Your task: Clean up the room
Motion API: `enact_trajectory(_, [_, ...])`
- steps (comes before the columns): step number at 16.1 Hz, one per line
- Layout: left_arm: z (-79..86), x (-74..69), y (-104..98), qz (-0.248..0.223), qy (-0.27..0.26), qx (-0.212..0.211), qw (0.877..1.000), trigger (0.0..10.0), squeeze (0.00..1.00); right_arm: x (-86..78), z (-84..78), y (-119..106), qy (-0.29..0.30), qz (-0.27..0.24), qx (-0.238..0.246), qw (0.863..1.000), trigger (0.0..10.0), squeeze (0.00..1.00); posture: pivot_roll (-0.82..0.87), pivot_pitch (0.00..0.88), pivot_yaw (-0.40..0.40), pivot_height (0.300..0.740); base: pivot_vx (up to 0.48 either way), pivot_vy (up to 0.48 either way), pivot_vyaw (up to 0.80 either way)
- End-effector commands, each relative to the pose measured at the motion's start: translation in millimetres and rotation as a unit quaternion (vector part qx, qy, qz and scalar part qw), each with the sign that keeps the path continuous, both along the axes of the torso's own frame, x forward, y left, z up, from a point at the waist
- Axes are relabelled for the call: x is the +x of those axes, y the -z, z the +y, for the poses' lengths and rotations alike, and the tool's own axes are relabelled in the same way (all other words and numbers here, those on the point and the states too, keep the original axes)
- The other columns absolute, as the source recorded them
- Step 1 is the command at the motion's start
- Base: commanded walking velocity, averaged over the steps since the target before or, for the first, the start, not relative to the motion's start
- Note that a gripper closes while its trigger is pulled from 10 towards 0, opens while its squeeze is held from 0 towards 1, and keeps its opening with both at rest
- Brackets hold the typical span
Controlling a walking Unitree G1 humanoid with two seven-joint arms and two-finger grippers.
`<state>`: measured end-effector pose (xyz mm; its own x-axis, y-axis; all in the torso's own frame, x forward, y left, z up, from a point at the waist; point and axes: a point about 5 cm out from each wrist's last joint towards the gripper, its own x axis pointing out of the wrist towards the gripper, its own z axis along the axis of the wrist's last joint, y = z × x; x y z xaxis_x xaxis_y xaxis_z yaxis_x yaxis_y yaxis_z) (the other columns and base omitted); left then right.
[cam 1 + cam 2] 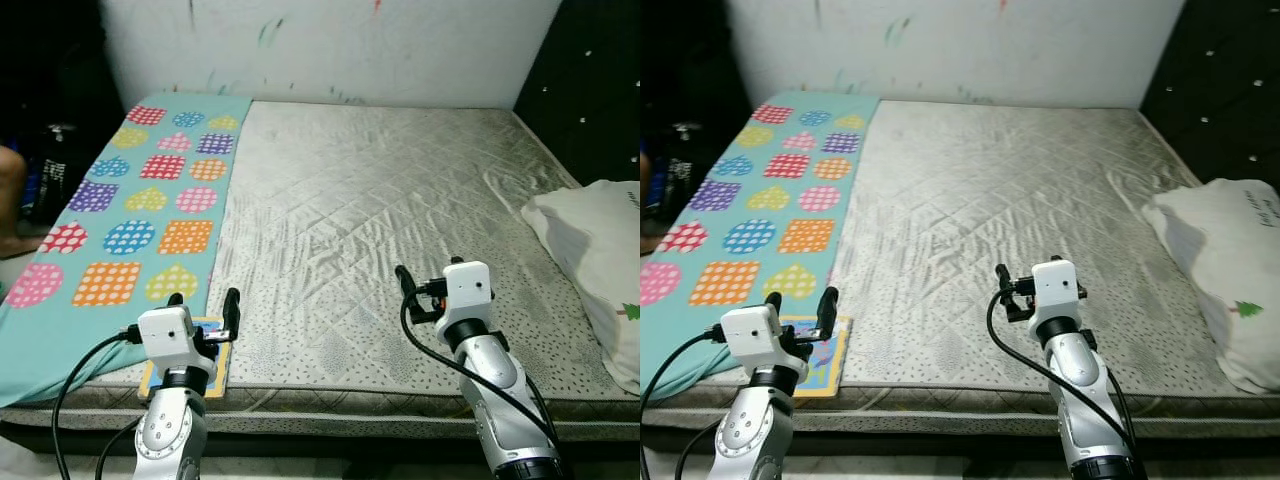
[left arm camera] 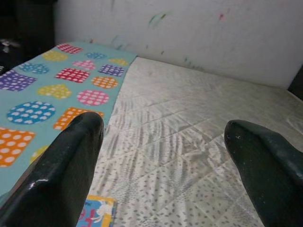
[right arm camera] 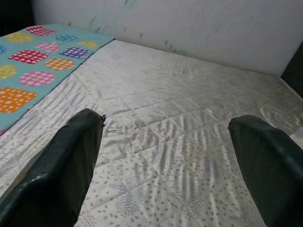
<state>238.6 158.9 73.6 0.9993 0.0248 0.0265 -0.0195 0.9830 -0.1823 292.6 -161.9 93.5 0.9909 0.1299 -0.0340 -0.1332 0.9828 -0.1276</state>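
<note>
Both claws are spread wide and hold nothing. The left gripper (image 1: 203,305) hangs over the near left corner of the bed, its two long black fingers parted above a small colourful picture book (image 1: 820,361) that lies flat on the near edge of the mattress (image 1: 380,210); neither fingertip touches the book. In the left wrist view the fingers (image 2: 61,175) stand far apart with the book's bright corner (image 2: 97,213) low between them, toward the left one. The right gripper (image 1: 1002,285) is held over the near middle of the mattress, its glossy black fingers (image 3: 61,170) wide apart, with bare quilted fabric between them.

The mattress is pale grey and satin-like, stitched in diamonds, wrinkled toward the middle and printed with small dark specks along the near band. A turquoise blanket (image 1: 150,200) runs down its left side, patterned with dotted hearts, circles and squares in pink, orange, blue, purple and yellow; its near end droops over the bed's edge. A soft white pillow (image 1: 600,265) with a small green tree print lies at the right edge. Behind the bed stands a white wall (image 1: 330,45) streaked with coloured marks.

Both silver arms reach up from the near edge, forearms tilted forward, with black cables looping beside the white wrist housings.
</note>
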Motion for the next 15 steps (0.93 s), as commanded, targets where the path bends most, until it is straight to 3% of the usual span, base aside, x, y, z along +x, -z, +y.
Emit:
enact_trajectory(1, [-0.4,1.5,-0.7,0.002,0.001,-0.004,1.000,10.0,0.00,1.4,-0.2,-0.1,0.000,0.002,0.000,1.000,10.0,0.00,0.02,0.044,-0.017,0.740,0.000,0.000,0.00])
enact_trajectory(3, [-0.7,2.0,-0.8,0.002,0.001,-0.007,1.000,10.0,0.00,2.2,0.4,0.5,-0.001,0.004,0.000,1.000,10.0,0.00,0.03,0.040,-0.016,0.740,0.000,0.000,0.00])
enact_trajectory(15, [-0.4,3.1,-1.7,0.001,0.001,-0.001,1.000,10.0,0.00,6.2,-1.4,0.9,-0.002,0.006,-0.007,1.000,10.0,0.00,0.03,0.038,-0.020,0.740,0.000,0.432,0.00])
